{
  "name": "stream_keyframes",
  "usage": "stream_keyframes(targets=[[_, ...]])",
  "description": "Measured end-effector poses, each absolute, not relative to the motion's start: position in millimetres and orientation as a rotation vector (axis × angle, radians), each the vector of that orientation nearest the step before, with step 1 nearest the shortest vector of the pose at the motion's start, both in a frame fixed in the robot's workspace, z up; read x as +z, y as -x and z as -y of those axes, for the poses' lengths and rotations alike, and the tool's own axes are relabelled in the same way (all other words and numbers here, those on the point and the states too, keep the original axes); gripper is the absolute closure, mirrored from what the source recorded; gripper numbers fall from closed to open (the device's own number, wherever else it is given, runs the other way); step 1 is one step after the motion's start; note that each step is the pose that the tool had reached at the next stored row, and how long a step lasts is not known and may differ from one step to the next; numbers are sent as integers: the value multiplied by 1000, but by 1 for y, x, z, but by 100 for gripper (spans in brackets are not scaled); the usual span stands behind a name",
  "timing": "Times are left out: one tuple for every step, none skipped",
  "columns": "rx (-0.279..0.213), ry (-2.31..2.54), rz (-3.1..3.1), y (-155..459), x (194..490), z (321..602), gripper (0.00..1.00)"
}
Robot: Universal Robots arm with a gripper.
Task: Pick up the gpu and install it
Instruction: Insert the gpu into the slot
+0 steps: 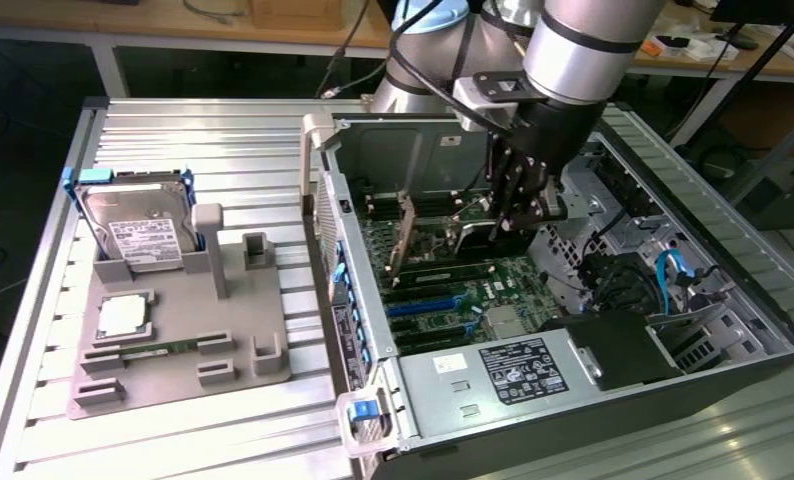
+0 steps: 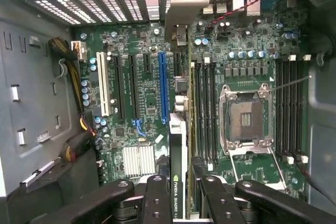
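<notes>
Black gpu (image 2: 177,150) gripped by end effector (image 2: 181,190) over green motherboard (image 2: 142,93).

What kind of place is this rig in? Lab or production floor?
Probably a robotics lab bench: an open PC case on a slatted aluminium table, a grey fixture holding parts, and cluttered wooden workbenches behind.

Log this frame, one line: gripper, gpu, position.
gripper: shut on gpu | gpu: edge-on inside case, over motherboard beside blue slot | seated: cannot tell
</notes>
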State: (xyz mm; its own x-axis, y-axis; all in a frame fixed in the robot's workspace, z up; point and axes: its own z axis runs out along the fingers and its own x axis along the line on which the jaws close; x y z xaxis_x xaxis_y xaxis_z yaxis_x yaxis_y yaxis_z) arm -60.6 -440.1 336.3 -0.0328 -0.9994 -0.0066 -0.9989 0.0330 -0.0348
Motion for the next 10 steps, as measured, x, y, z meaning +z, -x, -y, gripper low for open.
stream_keyframes(targets=[[-31, 2182, -2220, 61, 334, 440, 73], [-31, 2191, -2210, 61, 333, 440, 73], [-31, 2194, -2208, 61, 331, 440, 73], [-31, 2194, -2208, 62, 329, 440, 73], [-31, 2194, -2208, 64, 327, 440, 73], [-31, 2194, -2208, 65, 325, 440, 73], [-31, 2194, -2208, 67, 324, 440, 73], [-31, 2194, -2208, 68, 322, 440, 73], [-31, 2193, -2208, 70, 321, 440, 73], [-31, 2194, -2208, 71, 320, 440, 73]])
